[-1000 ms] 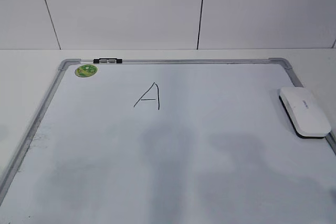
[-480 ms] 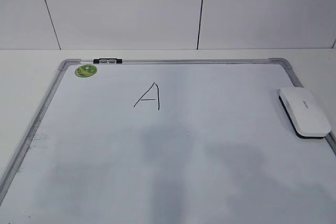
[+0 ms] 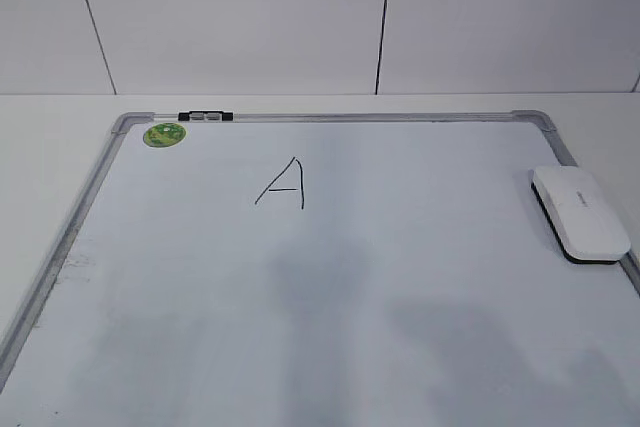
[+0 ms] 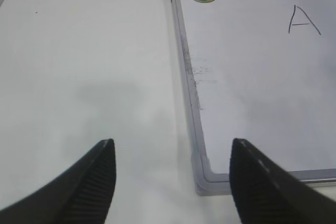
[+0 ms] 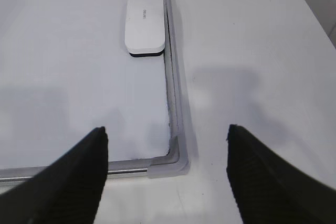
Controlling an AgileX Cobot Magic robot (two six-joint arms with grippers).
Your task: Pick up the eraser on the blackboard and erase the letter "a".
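Note:
The white eraser lies flat on the right edge of the blackboard, a white board with a grey frame; it also shows in the right wrist view. An angular capital "A" is written at upper centre and shows in the left wrist view. No lowercase cursive "a" is in view. My left gripper is open and empty above the board's near left corner. My right gripper is open and empty above the near right corner, well short of the eraser. Neither gripper shows in the exterior view.
A green round magnet sits at the board's far left corner, next to a black clip on the frame. The board lies on a white table, with a white panelled wall behind. Smudges mark the left inner edge.
Only the soft shadows on the near part of the board have shifted a little. The eraser, the board and the "A" have not moved.

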